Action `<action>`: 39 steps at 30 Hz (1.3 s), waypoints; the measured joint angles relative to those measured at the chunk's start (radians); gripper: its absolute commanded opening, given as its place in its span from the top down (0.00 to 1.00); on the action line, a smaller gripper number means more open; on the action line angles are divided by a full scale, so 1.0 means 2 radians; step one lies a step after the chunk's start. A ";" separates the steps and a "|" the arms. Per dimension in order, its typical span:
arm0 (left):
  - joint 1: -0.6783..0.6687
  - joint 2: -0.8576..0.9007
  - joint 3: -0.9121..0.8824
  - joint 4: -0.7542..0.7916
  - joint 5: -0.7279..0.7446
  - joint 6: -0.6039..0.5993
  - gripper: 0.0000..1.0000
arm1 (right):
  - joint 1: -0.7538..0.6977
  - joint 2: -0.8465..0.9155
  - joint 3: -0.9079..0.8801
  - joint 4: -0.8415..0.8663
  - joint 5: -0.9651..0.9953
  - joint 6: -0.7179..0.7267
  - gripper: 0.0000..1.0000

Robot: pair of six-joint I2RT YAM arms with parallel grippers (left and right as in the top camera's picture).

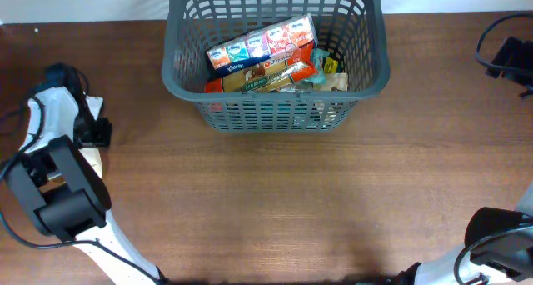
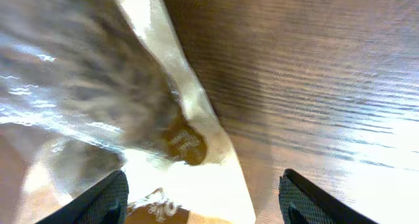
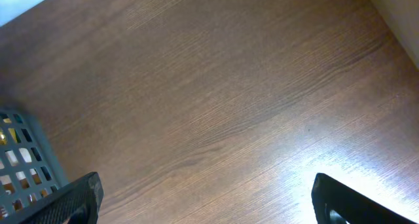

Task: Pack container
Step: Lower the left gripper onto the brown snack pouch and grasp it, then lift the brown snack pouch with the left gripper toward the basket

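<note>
The dark grey lattice basket (image 1: 275,110) stands at the table's far middle and holds several food packets, among them a long colourful packet (image 1: 262,45) and an orange one (image 1: 250,81). Its corner also shows in the right wrist view (image 3: 19,162). My left gripper (image 2: 206,207) is open at the table's left side. A clear and white packet with brown contents (image 2: 190,145) lies between its fingers, and parts of it show beside the arm in the overhead view (image 1: 94,160). My right gripper (image 3: 206,201) is open and empty over bare wood.
The left arm (image 1: 58,185) covers the table's left edge. The right arm (image 1: 500,243) sits at the front right corner. A black cable and my right gripper hang at the far right. The table (image 1: 291,202) is brown wood.
</note>
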 measured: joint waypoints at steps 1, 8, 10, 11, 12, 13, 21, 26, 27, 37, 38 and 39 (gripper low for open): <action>0.000 0.000 0.009 -0.005 0.001 0.000 0.33 | 0.000 0.000 0.000 0.000 0.000 0.000 0.01; 0.001 0.000 0.055 -0.019 0.008 -0.003 0.32 | 0.000 0.000 0.000 0.000 0.000 0.000 0.01; 0.004 0.000 0.060 -0.015 0.008 -0.005 0.29 | 0.000 0.000 0.000 0.000 0.000 0.000 0.01; 0.007 0.000 0.061 -0.013 0.009 -0.008 0.28 | 0.000 0.000 0.000 0.000 0.000 0.000 0.01; 0.010 0.000 0.062 -0.009 0.010 -0.012 0.28 | 0.000 0.000 0.000 0.000 0.000 0.000 0.01; 0.014 0.000 0.062 -0.006 0.010 -0.017 0.28 | 0.000 0.000 0.000 0.000 0.000 0.000 0.01; 0.042 0.000 0.062 0.014 0.012 -0.033 0.22 | 0.000 0.000 0.000 0.000 0.000 0.000 0.01; 0.047 0.000 0.062 0.028 0.023 -0.035 0.22 | 0.000 0.000 0.000 0.000 0.000 0.000 0.01; 0.047 0.000 0.062 0.030 0.025 -0.035 0.22 | 0.000 0.000 0.000 0.000 0.000 0.000 0.01; 0.047 0.005 0.062 0.035 0.035 -0.036 0.22 | 0.000 0.000 0.000 0.000 0.000 0.000 0.01; 0.047 0.010 0.062 0.035 0.035 -0.036 0.22 | 0.000 0.000 0.000 0.000 0.000 0.000 0.01; 0.047 0.020 0.062 0.035 0.036 -0.036 0.22 | 0.000 0.000 0.000 0.000 0.000 0.000 0.01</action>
